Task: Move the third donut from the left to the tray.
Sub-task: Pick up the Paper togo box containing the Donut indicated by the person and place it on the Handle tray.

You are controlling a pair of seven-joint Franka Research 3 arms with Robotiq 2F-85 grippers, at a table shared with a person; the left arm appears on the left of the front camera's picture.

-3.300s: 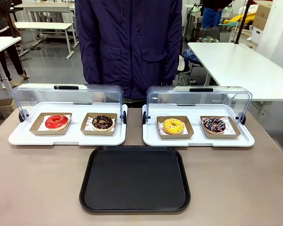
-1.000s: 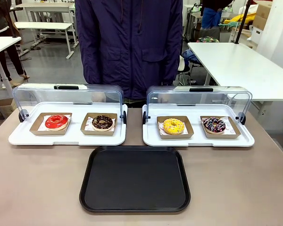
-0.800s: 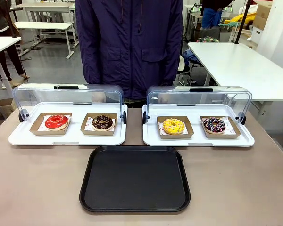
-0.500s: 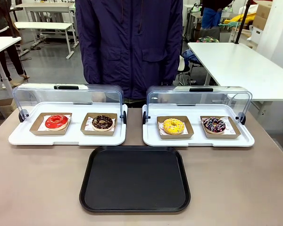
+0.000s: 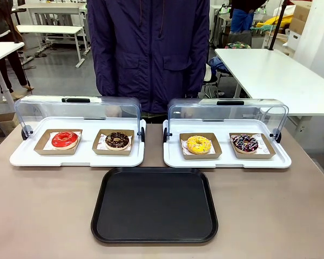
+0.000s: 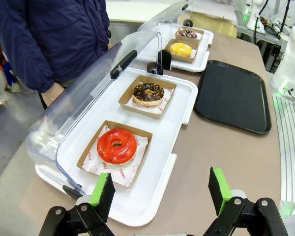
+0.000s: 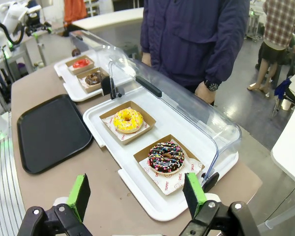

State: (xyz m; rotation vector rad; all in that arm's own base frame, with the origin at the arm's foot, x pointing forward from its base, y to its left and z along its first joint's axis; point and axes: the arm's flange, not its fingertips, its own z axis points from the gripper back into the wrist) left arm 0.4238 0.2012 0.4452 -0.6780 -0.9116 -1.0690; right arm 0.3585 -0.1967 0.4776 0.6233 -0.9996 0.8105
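Note:
The third donut from the left [image 5: 198, 144] has yellow icing and sits in a brown cardboard holder on the right white tray [image 5: 227, 161], seen too in the right wrist view [image 7: 128, 120] and far off in the left wrist view [image 6: 181, 49]. The black tray [image 5: 154, 206] lies bare at the table's near middle. My left gripper [image 6: 161, 189] stands open above the table's left end, near the red-iced donut [image 6: 116, 146]. My right gripper [image 7: 136, 194] stands open above the right end, near a dark sprinkled donut [image 7: 166, 158].
A person in a dark blue jacket [image 5: 148, 48] stands at the far side, hands down. Both white trays have clear lids [image 5: 78, 110] raised at the back. A chocolate donut [image 5: 117, 140] sits beside the red one [image 5: 64, 139]. Bare table surrounds the black tray.

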